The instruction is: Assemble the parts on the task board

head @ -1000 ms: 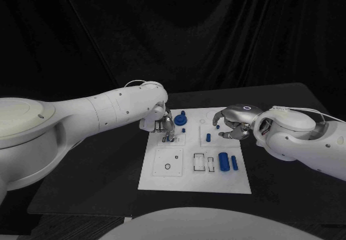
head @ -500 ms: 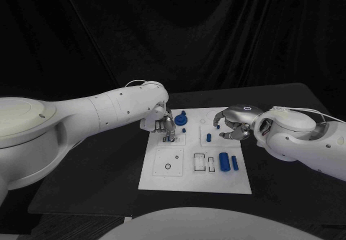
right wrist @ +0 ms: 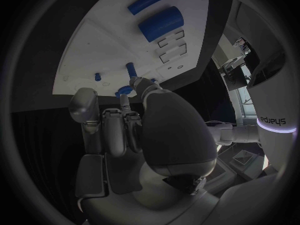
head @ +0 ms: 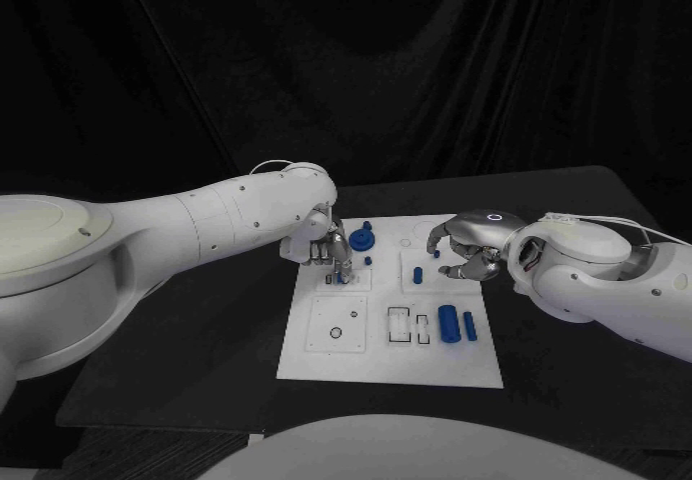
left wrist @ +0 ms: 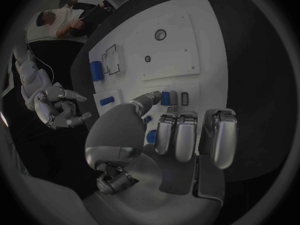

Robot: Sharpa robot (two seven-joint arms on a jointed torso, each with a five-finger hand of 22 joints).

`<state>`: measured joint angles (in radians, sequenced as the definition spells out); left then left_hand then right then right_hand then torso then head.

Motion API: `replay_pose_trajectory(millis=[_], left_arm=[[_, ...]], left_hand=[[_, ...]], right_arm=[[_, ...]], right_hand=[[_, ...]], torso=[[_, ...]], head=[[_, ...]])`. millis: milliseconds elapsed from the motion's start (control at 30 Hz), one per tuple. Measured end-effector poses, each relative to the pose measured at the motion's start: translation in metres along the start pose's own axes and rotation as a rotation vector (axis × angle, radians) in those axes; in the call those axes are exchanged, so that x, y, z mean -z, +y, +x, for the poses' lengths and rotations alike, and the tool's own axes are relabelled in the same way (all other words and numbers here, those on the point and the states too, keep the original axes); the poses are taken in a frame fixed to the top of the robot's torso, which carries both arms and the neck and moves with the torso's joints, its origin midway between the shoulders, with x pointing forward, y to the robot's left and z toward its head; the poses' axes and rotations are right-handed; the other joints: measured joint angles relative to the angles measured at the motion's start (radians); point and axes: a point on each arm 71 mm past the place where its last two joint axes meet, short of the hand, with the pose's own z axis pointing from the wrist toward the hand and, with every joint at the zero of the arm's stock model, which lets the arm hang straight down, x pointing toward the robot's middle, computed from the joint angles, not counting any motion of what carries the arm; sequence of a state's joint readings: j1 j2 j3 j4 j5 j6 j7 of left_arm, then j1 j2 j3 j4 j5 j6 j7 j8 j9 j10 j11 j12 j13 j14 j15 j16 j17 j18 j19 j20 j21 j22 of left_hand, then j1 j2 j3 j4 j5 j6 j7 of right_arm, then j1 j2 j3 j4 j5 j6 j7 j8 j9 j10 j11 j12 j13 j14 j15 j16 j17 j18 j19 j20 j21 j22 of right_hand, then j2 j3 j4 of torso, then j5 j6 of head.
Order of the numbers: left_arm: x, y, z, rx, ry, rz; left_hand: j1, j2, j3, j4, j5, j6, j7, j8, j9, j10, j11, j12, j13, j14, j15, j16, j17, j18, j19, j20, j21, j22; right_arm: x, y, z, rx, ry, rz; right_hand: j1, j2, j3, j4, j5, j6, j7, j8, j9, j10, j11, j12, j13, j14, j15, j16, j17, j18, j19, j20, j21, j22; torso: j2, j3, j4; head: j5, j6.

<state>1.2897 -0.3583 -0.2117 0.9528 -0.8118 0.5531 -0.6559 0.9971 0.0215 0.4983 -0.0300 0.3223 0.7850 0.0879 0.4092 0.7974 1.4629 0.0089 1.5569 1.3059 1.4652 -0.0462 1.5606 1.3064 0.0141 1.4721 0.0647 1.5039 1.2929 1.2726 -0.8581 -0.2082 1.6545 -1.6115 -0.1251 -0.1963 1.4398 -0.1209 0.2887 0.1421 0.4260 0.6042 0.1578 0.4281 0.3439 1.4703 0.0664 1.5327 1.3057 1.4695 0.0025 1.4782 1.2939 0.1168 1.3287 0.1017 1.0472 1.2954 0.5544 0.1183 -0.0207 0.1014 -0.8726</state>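
Flat white task board (head: 368, 355), smooth blue cylindrical parts (head: 449, 323), silver hands (head: 469, 255).

black table (head: 202, 330), dark curtain backdrop (head: 433, 90)

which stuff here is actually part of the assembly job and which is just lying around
Part of the job:
- task board
- large blue cylinder and slim blue cylinder lying on it
- blue gear-shaped part
- small blue peg
- left hand, over the board
- right hand, over the board

Just there:
- black table
- dark curtain behind
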Motion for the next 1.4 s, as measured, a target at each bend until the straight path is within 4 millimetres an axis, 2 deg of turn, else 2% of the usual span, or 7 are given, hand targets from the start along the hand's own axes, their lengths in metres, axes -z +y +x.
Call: replay_pose_trajectory(millis=[467, 500, 767, 867, 900, 1167, 1400], left_arm=[[-0.0003, 0.0011, 0.0001, 0.001, 0.001, 0.000], [-0.0003, 0.0013, 0.0001, 0.001, 0.001, -0.001], [-0.0004, 0.0030, 0.0000, 0.003, 0.002, -0.002], [-0.0006, 0.0035, 0.0001, 0.004, 0.002, -0.003], [-0.0006, 0.0034, 0.0002, 0.004, 0.002, -0.003], [-0.0008, 0.0038, 0.0004, 0.004, 0.002, -0.003], [-0.0011, 0.0042, 0.0006, 0.005, 0.002, -0.004]], left_hand=[[-0.012, -0.005, -0.029, 0.029, -0.017, 0.021, -0.007, -0.011, 0.045, 0.000, 0.000, 0.000, 0.000, 0.000, 0.000, 0.000, 0.000, 0.000, 0.000, 0.000, -0.011, 0.000], [-0.029, -0.002, -0.029, 0.029, -0.018, 0.038, -0.010, -0.011, 0.080, 0.000, 0.000, 0.000, 0.000, 0.000, 0.000, 0.000, 0.000, 0.000, 0.000, 0.000, -0.011, 0.000], [-0.043, 0.011, -0.043, 0.045, -0.041, 0.070, -0.016, -0.019, 0.080, 0.000, 0.000, 0.000, 0.000, 0.000, 0.000, 0.000, 0.000, 0.000, 0.000, 0.000, -0.011, 0.000], [-0.044, 0.011, -0.042, 0.081, -0.070, 0.097, -0.015, -0.026, 0.089, 0.000, 0.000, 0.000, 0.000, 0.000, 0.000, 0.000, 0.000, 0.000, 0.000, 0.000, -0.011, 0.000], [-0.058, 0.025, -0.045, 0.084, -0.070, 0.098, -0.017, -0.026, 0.089, 0.000, 0.000, 0.000, 0.000, 0.000, 0.000, 0.000, 0.000, 0.000, 0.000, 0.000, -0.011, 0.000], [-0.059, 0.026, -0.062, 0.101, -0.070, 0.108, -0.016, -0.038, 0.094, 0.000, 0.000, 0.000, 0.000, 0.000, 0.000, 0.000, 0.000, 0.000, 0.000, 0.000, -0.011, 0.000], [-0.069, 0.036, -0.057, 0.106, -0.071, 0.109, -0.016, -0.038, 0.094, 0.000, 0.000, 0.000, 0.000, 0.000, 0.000, 0.000, 0.000, 0.000, 0.000, 0.000, -0.012, 0.000]], right_arm=[[-0.0004, 0.0006, 0.0019, 0.000, 0.009, 0.001], [-0.0005, 0.0006, 0.0021, 0.000, 0.009, 0.001], [-0.0008, 0.0008, 0.0039, -0.001, 0.016, 0.001], [-0.0009, 0.0008, 0.0048, -0.002, 0.019, 0.002], [-0.0009, 0.0009, 0.0051, -0.002, 0.020, 0.002], [-0.0012, 0.0010, 0.0060, -0.002, 0.024, 0.002], [-0.0013, 0.0011, 0.0063, -0.002, 0.027, 0.002]], right_hand=[[0.000, 0.000, 0.000, 0.000, 0.000, 0.000, 0.000, 0.000, -0.001, 0.000, 0.000, 0.000, 0.000, 0.000, 0.000, 0.000, 0.000, 0.000, 0.000, 0.000, 0.000, 0.000], [0.000, 0.000, 0.000, 0.000, 0.000, 0.000, 0.000, 0.000, -0.001, 0.000, 0.000, 0.000, 0.000, 0.000, 0.000, 0.000, 0.000, 0.000, 0.000, 0.000, 0.000, 0.000], [0.000, 0.000, 0.000, 0.000, 0.000, 0.000, 0.000, 0.000, -0.001, 0.000, 0.000, 0.000, 0.000, 0.000, 0.000, 0.000, 0.000, 0.000, 0.000, 0.000, 0.000, 0.000], [0.000, 0.000, 0.000, 0.000, 0.000, 0.000, 0.000, 0.000, -0.001, 0.000, 0.000, 0.000, 0.000, 0.000, 0.000, 0.000, 0.000, 0.000, 0.000, 0.000, 0.000, 0.000], [0.000, 0.000, 0.000, 0.000, 0.000, 0.000, 0.000, 0.000, -0.001, 0.000, 0.000, 0.000, 0.000, 0.000, 0.000, 0.000, 0.000, 0.000, 0.000, 0.000, 0.000, 0.000], [0.000, 0.000, 0.012, -0.011, 0.000, 0.003, 0.003, 0.000, -0.003, 0.000, 0.000, 0.000, 0.000, 0.000, 0.000, 0.000, 0.000, 0.000, -0.007, 0.007, -0.010, 0.000], [0.000, 0.000, 0.030, 0.005, 0.000, 0.003, 0.003, 0.000, -0.005, 0.000, 0.000, 0.000, 0.000, 0.000, 0.000, 0.000, 0.000, 0.000, -0.007, 0.007, -0.010, 0.000]], torso=[[0.000, 0.0000, -0.0007], [0.000, 0.0000, -0.0007], [0.000, -0.0004, -0.0006], [0.000, -0.0005, -0.0006], [0.000, -0.0005, -0.0006], [0.000, -0.0006, -0.0005], [0.000, -0.0006, -0.0005]], head=[[0.001, 0.000], [0.001, 0.000], [0.003, 0.000], [0.003, 0.000], [0.003, 0.000], [0.004, 0.000], [0.004, 0.000]])
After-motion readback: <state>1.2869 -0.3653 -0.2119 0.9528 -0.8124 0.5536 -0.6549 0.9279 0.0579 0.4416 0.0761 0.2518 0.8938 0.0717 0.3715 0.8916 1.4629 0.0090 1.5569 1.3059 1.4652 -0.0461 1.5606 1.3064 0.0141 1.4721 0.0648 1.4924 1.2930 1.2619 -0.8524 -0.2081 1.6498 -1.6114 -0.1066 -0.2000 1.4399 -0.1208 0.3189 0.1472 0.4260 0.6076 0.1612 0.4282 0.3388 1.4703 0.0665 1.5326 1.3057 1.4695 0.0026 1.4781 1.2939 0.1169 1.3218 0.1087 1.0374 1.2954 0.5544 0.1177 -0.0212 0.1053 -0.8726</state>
